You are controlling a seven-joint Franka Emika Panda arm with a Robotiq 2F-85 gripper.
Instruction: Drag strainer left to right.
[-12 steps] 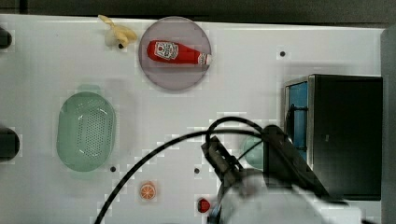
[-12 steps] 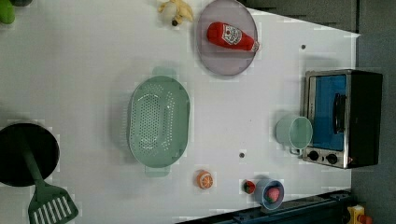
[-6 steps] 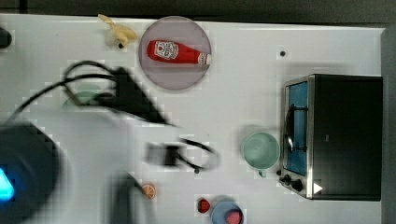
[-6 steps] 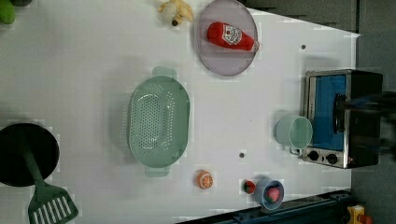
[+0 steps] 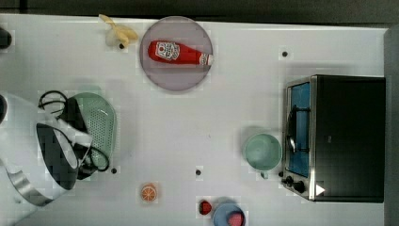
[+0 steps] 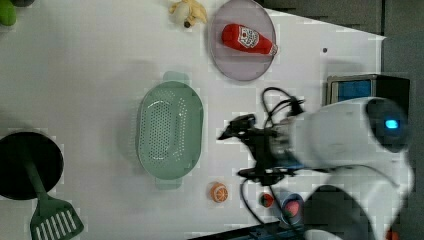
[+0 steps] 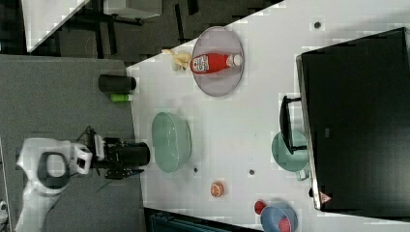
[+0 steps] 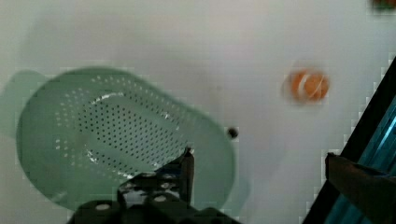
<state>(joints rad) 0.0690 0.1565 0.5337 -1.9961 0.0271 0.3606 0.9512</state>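
Strainer (image 5: 96,127) sits at the top view's left on the desk (image 5: 202,117), half under the arm, with clear desk between it and the cup (image 5: 262,151). In the left view the tool (image 6: 245,150) hangs just beside the bowl, its two fingers spread wide, holding nothing. The wrist view shows one finger (image 8: 187,170) over the rim's near edge. Best to drop a finger inside that wall, hook it, then drag low and steady so it doesn't tip.

Worktop (image 5: 235,117): white, flat, evenly lit, dotted with small dark holes.
Floor (image 7: 67,96): grey, beside the worktop's edge in the right view.
Far edge: dark strip along the top view's top.
Furniture: dark legs (image 7: 111,29) under a pale slab.
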